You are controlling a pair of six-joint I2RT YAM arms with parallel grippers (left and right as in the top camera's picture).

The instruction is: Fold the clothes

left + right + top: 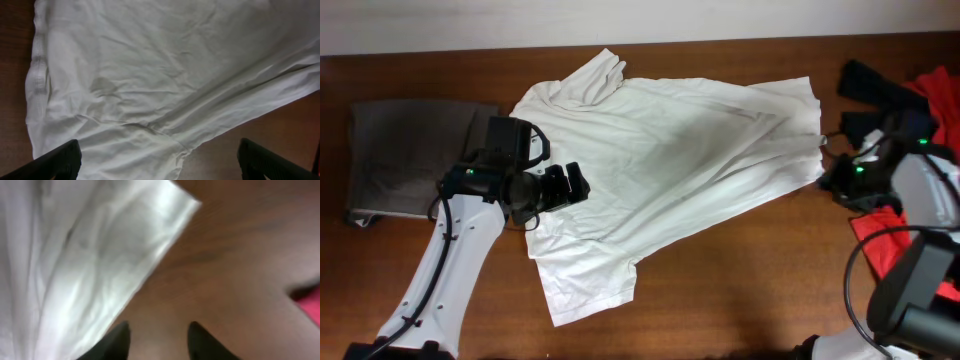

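A white T-shirt (pixel 660 150) lies spread and wrinkled across the middle of the table. My left gripper (pixel 560 188) hovers over its left side, open and empty; in the left wrist view the shirt (pixel 150 75) fills the frame between the wide-apart fingers (pixel 157 160). My right gripper (pixel 835 178) is at the shirt's right edge, half-open, closing and empty over bare wood; the right wrist view shows the shirt's corner (pixel 100 255) to the left of the fingers (pixel 159 335).
A folded grey garment (pixel 405 160) lies at the left. Black (pixel 870 85) and red (pixel 935 95) clothes are piled at the right edge, with more red cloth (pixel 890 235) under the right arm, also showing in the right wrist view (pixel 310 297).
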